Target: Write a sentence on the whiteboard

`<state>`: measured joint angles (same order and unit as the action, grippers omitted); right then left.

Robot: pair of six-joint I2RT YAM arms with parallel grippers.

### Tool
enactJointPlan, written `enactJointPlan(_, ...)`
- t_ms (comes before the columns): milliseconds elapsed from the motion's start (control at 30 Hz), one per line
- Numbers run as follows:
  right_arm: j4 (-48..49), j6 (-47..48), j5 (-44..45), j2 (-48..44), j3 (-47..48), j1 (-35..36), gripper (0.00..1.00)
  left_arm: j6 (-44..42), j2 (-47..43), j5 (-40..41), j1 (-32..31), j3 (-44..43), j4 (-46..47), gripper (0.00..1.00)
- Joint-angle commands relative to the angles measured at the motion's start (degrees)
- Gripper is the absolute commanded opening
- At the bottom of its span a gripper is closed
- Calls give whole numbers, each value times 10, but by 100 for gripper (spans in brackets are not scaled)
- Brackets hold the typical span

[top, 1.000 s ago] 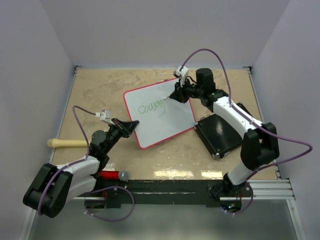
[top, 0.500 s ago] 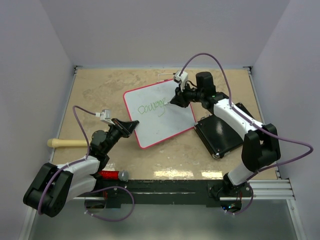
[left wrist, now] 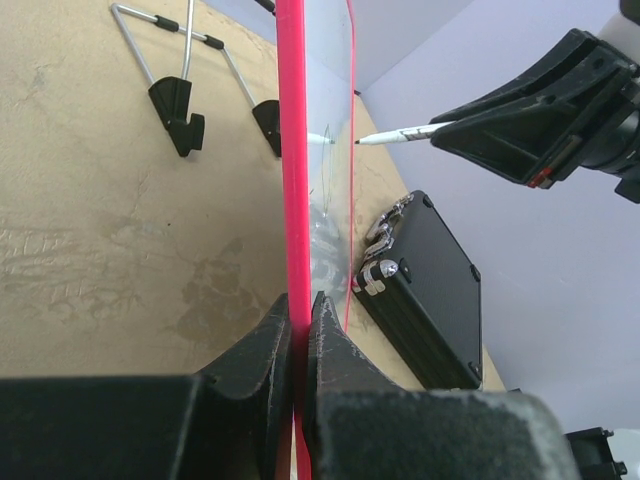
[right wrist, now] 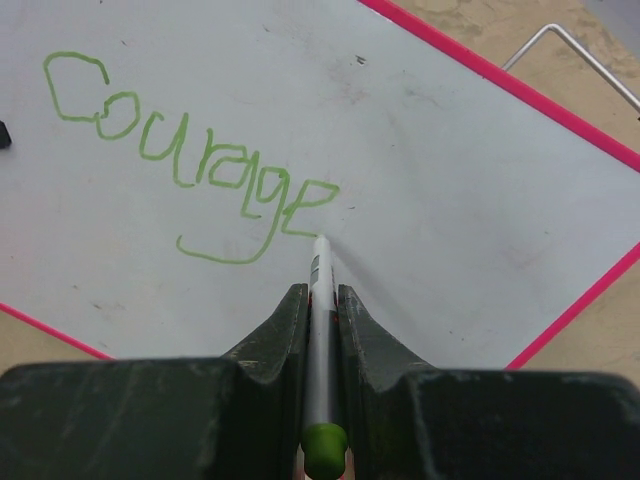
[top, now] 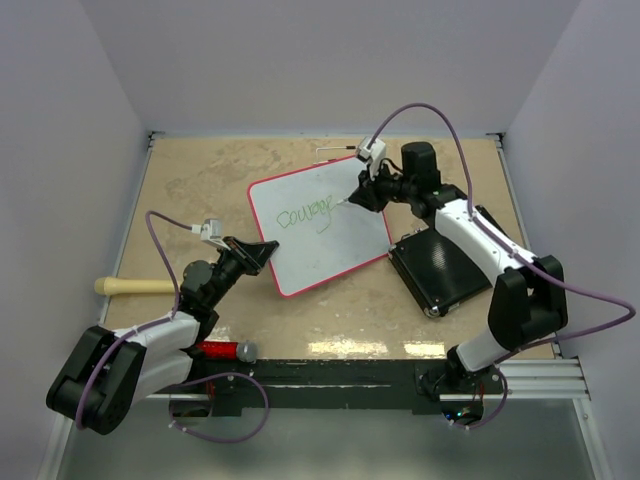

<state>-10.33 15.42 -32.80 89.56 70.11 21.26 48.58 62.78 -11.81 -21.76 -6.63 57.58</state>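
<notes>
The whiteboard, white with a red rim, lies tilted mid-table with "Courage" in green on it. My left gripper is shut on the board's rim midway along its left side; in the left wrist view the red rim runs up from between the jaws. My right gripper is shut on a grey marker with a green end. Its tip sits at the board just right of the last letter. The marker also shows in the left wrist view.
A black case lies right of the board, also in the left wrist view. A wire stand lies behind the board. A wooden handle lies at the left. A red cylinder lies near the left arm's base.
The right gripper moved the marker rightward along the board, adding the end of the green word. The left arm and board have not moved.
</notes>
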Motion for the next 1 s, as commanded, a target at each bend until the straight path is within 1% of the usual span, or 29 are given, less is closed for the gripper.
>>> enactJointPlan(0, 24, -16, -38, -60, 10, -5, 0, -81, 2, -39, -5, 13, -23, 0)
enactJointPlan(333, 52, -33, -55, -63, -8, -36, 0, -81, 1, -39, -6, 18, -21, 0)
enactJointPlan(967, 74, -33, -85, -68, -34, -49, 0, -81, -1, -39, -6, 21, -22, 0)
